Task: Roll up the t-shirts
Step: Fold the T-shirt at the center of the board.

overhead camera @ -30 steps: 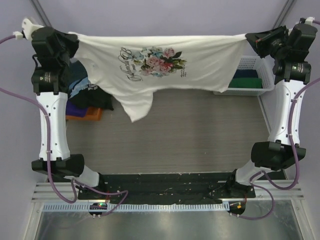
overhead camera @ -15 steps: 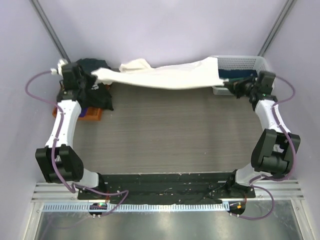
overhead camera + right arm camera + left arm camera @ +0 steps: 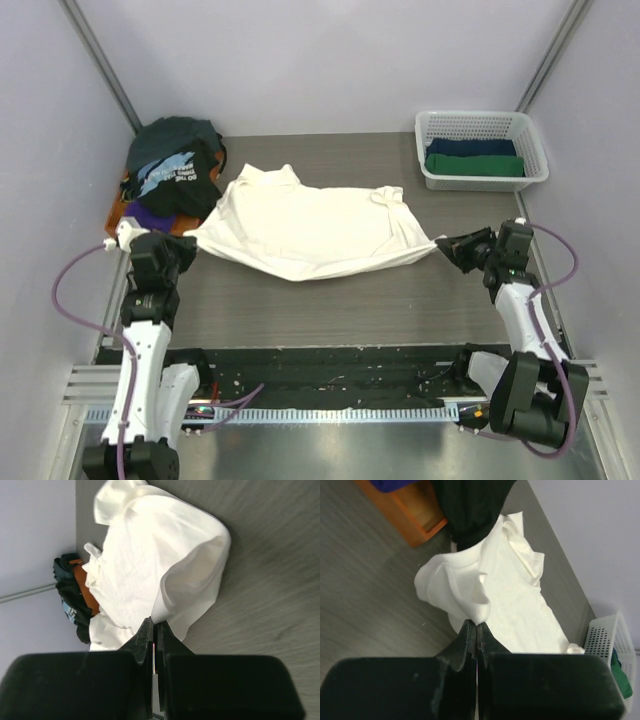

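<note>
A cream-white t-shirt point(image 3: 310, 228) lies partly spread across the middle of the table, plain side up, its print hidden. My left gripper point(image 3: 190, 244) is shut on the shirt's left corner, well above the table. In the left wrist view the left gripper point(image 3: 476, 624) pinches a fold of the white t-shirt point(image 3: 510, 595). My right gripper point(image 3: 441, 243) is shut on the right corner. The right wrist view shows the right gripper point(image 3: 154, 622) clamping the edge of the white t-shirt point(image 3: 150, 555). More t-shirts point(image 3: 175, 172), black, teal and purple, are heaped at the back left.
The heap sits on an orange tray point(image 3: 125, 205) by the left wall. A white lattice basket point(image 3: 480, 125) at the back right holds a navy roll point(image 3: 470, 147) and a green roll point(image 3: 475, 166). Bare grey tabletop lies in front of the shirt.
Both arms came down from holding the shirt stretched in the air and drew it toward the near side. The shirt's back part now lies on the table, its near edge still held up at both corners.
</note>
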Robot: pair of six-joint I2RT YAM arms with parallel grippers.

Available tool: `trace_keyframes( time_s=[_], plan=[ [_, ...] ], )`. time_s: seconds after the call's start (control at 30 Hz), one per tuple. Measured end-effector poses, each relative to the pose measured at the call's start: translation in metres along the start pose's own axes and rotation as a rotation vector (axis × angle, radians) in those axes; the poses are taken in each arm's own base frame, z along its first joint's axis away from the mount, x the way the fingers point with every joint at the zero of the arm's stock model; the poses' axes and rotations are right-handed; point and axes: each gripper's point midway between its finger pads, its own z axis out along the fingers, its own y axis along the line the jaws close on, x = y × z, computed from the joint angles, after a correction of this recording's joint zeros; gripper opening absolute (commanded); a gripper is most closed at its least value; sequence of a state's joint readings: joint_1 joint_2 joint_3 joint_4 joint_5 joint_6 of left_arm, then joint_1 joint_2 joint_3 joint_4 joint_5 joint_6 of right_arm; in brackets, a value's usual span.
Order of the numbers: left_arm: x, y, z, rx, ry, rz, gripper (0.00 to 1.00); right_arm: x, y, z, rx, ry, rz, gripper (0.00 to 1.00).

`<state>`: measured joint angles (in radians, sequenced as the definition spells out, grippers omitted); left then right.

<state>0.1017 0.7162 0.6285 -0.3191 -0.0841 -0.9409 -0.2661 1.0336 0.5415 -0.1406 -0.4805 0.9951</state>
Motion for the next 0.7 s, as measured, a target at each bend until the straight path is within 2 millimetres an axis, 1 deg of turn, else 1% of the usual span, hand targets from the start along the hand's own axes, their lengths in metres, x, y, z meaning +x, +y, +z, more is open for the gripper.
trace_keyframes(
  time_s=[0.03,0.07,0.13,0.17,0.23,0.3,0.33,0.37,0.4,0.43,0.47,0.5,0.53,0.63,0.7],
  plan=[
    [0.004,0.009,-0.006,-0.015,-0.003,0.004,0.0,0.008,-0.015,-0.002,0.03,0.004,0.0,0.01],
    [0.007,0.017,-0.013,-0.029,-0.007,0.006,0.0,0.009,-0.014,-0.005,0.022,-0.004,-0.009,0.01],
    [0.01,0.029,-0.025,-0.052,-0.018,0.006,0.0,0.016,-0.029,-0.012,0.054,-0.014,-0.025,0.01],
    [0.013,0.039,-0.033,-0.069,-0.028,0.001,0.0,0.02,-0.037,-0.016,0.074,-0.02,-0.031,0.01],
    [0.018,0.053,-0.044,-0.097,-0.039,-0.023,0.0,0.024,-0.047,-0.024,0.102,-0.039,-0.042,0.01],
    [0.024,0.062,-0.053,-0.109,-0.043,-0.063,0.0,0.028,-0.057,-0.034,0.128,-0.073,-0.047,0.02],
    [0.028,0.067,-0.057,-0.122,-0.04,-0.082,0.03,0.028,-0.061,-0.038,0.138,-0.093,-0.048,0.05],
    [0.031,0.073,-0.06,-0.146,-0.036,-0.107,0.08,0.029,-0.066,-0.045,0.154,-0.122,-0.05,0.11],
    [0.033,0.077,-0.061,-0.165,-0.034,-0.122,0.19,0.029,-0.069,-0.049,0.164,-0.139,-0.049,0.22],
    [0.036,0.083,-0.063,-0.191,-0.031,-0.137,0.41,0.029,-0.072,-0.055,0.173,-0.162,-0.046,0.5],
    [0.038,0.09,-0.064,-0.227,-0.033,-0.155,0.46,0.029,-0.074,-0.059,0.178,-0.183,-0.044,0.59],
    [0.039,0.096,-0.066,-0.252,-0.035,-0.159,0.51,0.029,-0.075,-0.063,0.179,-0.203,-0.035,0.65],
    [0.039,0.103,-0.067,-0.288,-0.043,-0.181,0.54,0.028,-0.077,-0.068,0.184,-0.224,-0.038,0.66],
    [0.039,0.12,-0.071,-0.381,-0.061,-0.195,0.55,0.03,-0.085,-0.076,0.209,-0.252,-0.033,0.66],
    [0.035,0.125,-0.075,-0.421,-0.077,-0.184,0.56,0.032,-0.093,-0.078,0.247,-0.253,-0.025,0.65]
  ],
)
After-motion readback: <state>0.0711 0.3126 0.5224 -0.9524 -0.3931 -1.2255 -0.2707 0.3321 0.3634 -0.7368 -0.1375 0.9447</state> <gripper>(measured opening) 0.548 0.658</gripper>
